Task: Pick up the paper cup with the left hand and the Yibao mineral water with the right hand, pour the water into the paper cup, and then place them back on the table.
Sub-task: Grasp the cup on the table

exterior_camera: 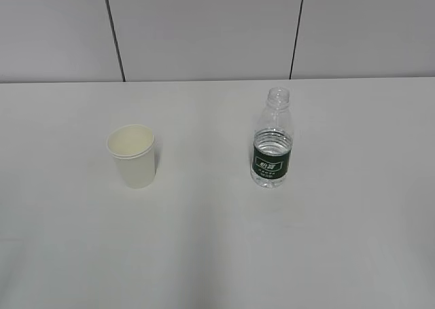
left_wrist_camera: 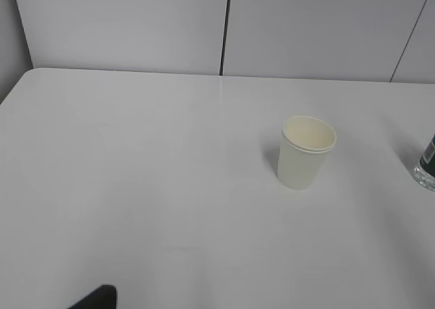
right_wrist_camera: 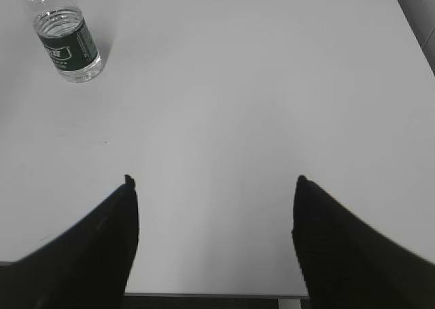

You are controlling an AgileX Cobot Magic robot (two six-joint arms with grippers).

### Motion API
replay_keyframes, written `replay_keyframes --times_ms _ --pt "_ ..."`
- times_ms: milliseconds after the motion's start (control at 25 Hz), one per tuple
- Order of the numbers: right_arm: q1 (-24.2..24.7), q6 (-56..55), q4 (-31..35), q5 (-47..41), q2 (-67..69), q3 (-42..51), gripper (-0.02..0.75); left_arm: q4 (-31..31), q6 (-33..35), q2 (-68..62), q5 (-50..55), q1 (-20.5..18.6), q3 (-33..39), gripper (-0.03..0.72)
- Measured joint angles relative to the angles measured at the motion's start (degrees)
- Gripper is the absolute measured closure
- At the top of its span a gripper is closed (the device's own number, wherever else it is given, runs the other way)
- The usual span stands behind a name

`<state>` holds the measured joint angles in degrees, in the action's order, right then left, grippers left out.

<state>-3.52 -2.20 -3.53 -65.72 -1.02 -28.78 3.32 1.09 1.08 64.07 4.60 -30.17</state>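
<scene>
Right claw (right_wrist_camera: pixel 213 183) spread wide over table (right_wrist_camera: pixel 224 85), Yibao mineral water (right_wrist_camera: pixel 68 45) far off

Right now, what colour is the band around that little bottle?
Dark green with white print, clearest in the exterior view on the bottle.

Around the paper cup (exterior_camera: pixel 132 155) the white surface (exterior_camera: pixel 217 255) lies bare on every side, with a wide open lane between it and the only other upright obstacle, the Yibao mineral water bottle (exterior_camera: pixel 272 140) well apart to its right, and the wall (exterior_camera: pixel 204 30) closes off the room behind both.
</scene>
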Motion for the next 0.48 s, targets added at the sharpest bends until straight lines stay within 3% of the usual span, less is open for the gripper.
replay_keyframes --times_ms 480 --pt "0.00 0.00 0.00 0.00 0.00 0.00 0.188 0.00 0.00 0.00 0.00 0.00 0.00 0.124"
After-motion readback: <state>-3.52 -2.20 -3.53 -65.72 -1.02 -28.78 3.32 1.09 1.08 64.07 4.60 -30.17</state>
